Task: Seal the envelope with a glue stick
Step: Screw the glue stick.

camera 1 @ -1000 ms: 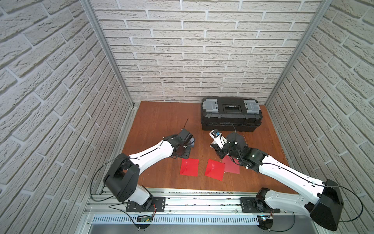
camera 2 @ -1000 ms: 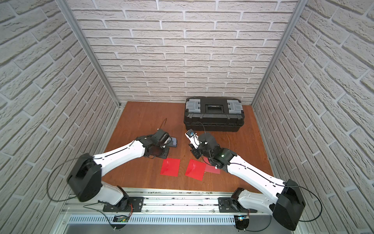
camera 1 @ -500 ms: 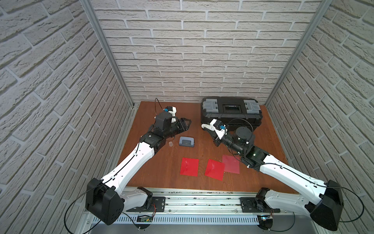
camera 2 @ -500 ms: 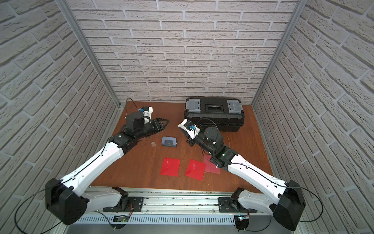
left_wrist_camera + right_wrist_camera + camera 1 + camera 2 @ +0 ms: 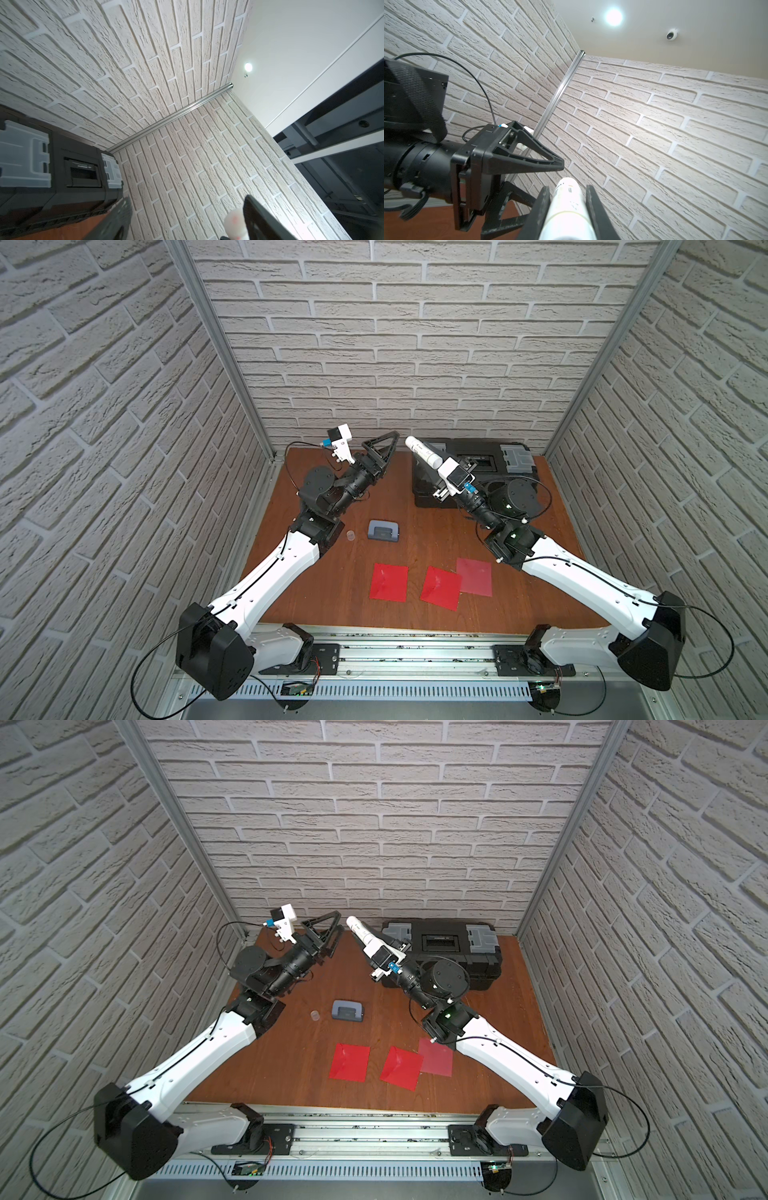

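Holding the small white glue stick (image 5: 420, 450) high behind the grey-blue plastic hole punch (image 5: 384, 529), your right hand (image 5: 435, 461) is clamped on it; left hand (image 5: 388, 445) hangs spread, empty. Tiny translucent cap (image 5: 351, 535) sits just beside the punch, so uncapping looks done. Gluing isn't: three red paper envelopes (image 5: 389, 581) lie in front of the punch. Black plastic toolbox (image 5: 484, 450) behind it crowds your right arm.

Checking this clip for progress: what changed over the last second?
Both arms rose from low over the table toward the back wall. The left gripper opened wide and is empty, near the tip of the glue stick, which the right gripper stays shut on and carried up. A small clear cap now shows beside the hole punch. Punch, red envelopes and toolbox stayed put.
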